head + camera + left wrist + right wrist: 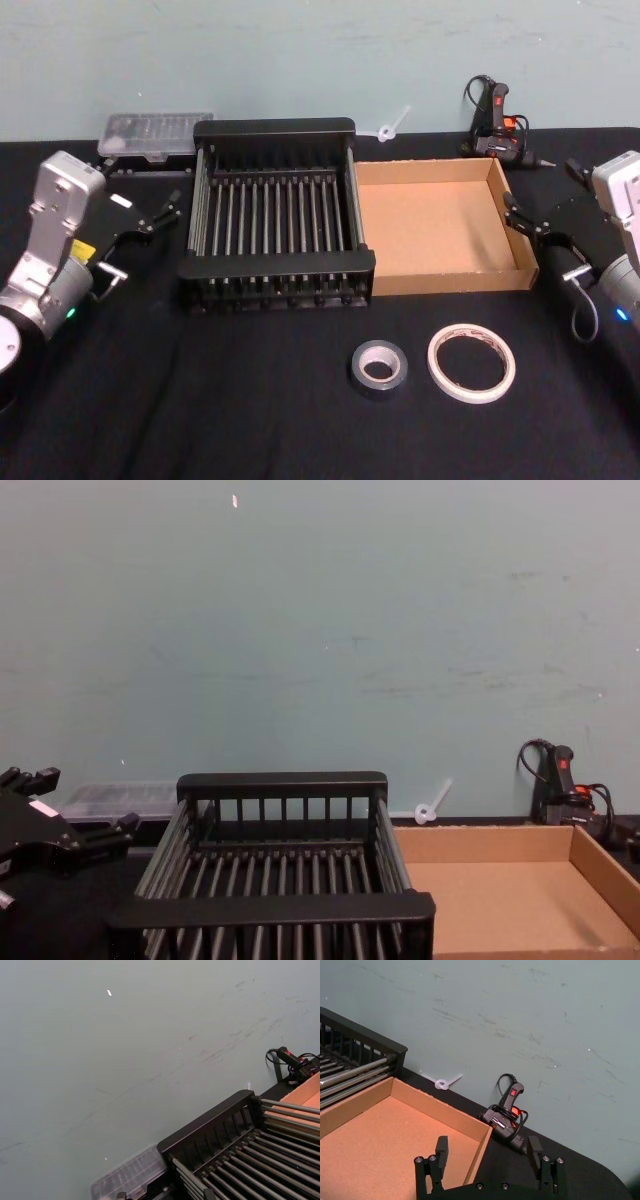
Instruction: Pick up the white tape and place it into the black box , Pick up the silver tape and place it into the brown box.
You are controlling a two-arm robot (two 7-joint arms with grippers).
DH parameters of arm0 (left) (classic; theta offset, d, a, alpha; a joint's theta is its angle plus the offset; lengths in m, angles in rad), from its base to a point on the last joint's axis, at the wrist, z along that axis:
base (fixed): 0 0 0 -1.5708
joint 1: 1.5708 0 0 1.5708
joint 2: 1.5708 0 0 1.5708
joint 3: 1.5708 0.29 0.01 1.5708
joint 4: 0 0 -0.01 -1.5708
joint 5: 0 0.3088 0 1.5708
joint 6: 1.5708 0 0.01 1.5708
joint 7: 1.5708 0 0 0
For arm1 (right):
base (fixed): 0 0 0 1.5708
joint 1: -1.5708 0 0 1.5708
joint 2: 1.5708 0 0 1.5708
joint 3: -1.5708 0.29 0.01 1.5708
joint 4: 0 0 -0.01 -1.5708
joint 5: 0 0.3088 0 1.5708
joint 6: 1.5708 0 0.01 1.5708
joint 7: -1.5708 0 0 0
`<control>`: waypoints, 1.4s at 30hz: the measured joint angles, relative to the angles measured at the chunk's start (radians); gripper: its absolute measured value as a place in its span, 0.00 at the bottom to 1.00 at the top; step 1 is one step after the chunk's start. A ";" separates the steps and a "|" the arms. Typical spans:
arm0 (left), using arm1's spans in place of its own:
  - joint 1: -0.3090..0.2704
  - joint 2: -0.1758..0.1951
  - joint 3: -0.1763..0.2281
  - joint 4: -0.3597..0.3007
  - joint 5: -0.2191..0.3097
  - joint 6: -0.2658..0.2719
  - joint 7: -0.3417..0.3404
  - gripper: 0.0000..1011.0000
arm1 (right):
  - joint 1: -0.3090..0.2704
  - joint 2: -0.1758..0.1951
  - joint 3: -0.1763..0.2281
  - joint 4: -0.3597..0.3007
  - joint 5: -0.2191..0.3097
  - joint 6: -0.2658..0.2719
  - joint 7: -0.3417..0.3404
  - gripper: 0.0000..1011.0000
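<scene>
The white tape [471, 362] lies flat on the black cloth near the table's front, right of centre. Just to its left lies the silver tape [379, 367], also flat. Behind them stand the black box [273, 127] and, touching its right side, the brown box [440, 230]; neither holds anything. My left gripper [140, 195] hovers open left of the black box [280, 783]. My right gripper [543, 197] hovers open over the brown box's right wall, its fingers [441, 1152] straddling that wall [480, 1147] with nothing between them. Both grippers are well behind the tapes.
A clear plastic case [155, 135] sits behind the black box's left corner. A black and orange glue gun [497, 125] lies behind the brown box, with a small white plastic piece [392, 125] beside it. A teal wall closes the back. Black cloth covers the table.
</scene>
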 joint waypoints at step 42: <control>0.000 0.000 0.000 0.000 0.000 0.000 0.000 0.99 | 0.000 0.000 0.000 0.000 0.000 0.000 0.000 0.99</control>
